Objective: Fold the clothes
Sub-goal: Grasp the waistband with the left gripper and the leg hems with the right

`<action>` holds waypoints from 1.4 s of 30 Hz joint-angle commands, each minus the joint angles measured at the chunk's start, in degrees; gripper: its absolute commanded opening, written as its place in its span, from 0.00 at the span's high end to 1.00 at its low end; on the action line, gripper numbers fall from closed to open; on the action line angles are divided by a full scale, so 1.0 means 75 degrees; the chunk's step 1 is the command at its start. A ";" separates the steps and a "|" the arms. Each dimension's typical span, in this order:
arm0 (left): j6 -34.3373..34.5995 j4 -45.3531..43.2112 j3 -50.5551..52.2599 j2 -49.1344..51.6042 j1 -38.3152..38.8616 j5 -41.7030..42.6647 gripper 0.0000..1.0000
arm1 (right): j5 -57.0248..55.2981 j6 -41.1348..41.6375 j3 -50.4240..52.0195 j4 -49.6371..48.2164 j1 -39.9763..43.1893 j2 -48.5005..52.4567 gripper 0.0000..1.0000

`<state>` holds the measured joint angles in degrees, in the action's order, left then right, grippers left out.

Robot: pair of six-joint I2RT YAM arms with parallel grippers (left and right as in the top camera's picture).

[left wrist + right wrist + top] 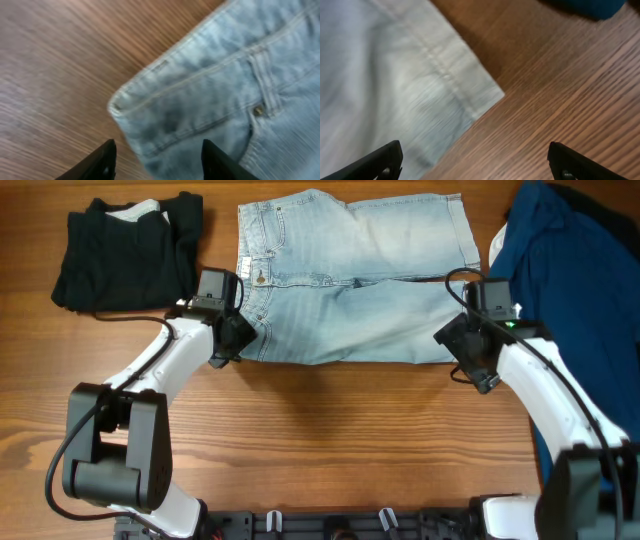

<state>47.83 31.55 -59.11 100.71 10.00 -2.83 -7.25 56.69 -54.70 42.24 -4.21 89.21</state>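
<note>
The pale light-blue denim shorts (350, 280) lie flat on the wooden table at the back middle, waistband to the left and leg hems to the right. My left gripper (232, 350) hovers open at the near waistband corner (117, 106). In the left wrist view the left gripper (157, 160) has one fingertip over wood and the other over denim, gripping nothing. My right gripper (470, 362) stands wide open beside the near hem corner (492, 92). In the right wrist view the right gripper (475, 162) spans denim and bare wood, with nothing between its fingers.
A folded black garment (125, 250) lies at the back left. A large dark-blue garment (575, 270) covers the right side of the table, and its edge (590, 6) shows in the right wrist view. Bare wood (330, 440) stretches in front of the shorts.
</note>
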 commanded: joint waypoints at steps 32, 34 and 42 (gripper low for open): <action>0.0653 -0.0128 0.0379 -0.0122 -0.0131 -0.1067 0.96 | 0.1606 -0.2069 -0.0373 -0.1364 0.0163 0.1381 0.96; 0.0437 0.0370 0.0379 -0.0883 -0.0254 -0.1119 0.96 | 0.1912 -0.2381 -0.0586 -0.0918 0.0312 0.0857 0.96; -0.0128 0.1582 0.0379 -0.3818 -0.0370 -0.1603 0.96 | 0.1323 -0.2562 -0.0697 0.1649 0.0868 -0.2148 0.96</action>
<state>49.56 41.98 -56.40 77.52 7.86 -11.25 5.96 38.89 -58.72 49.91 0.71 80.14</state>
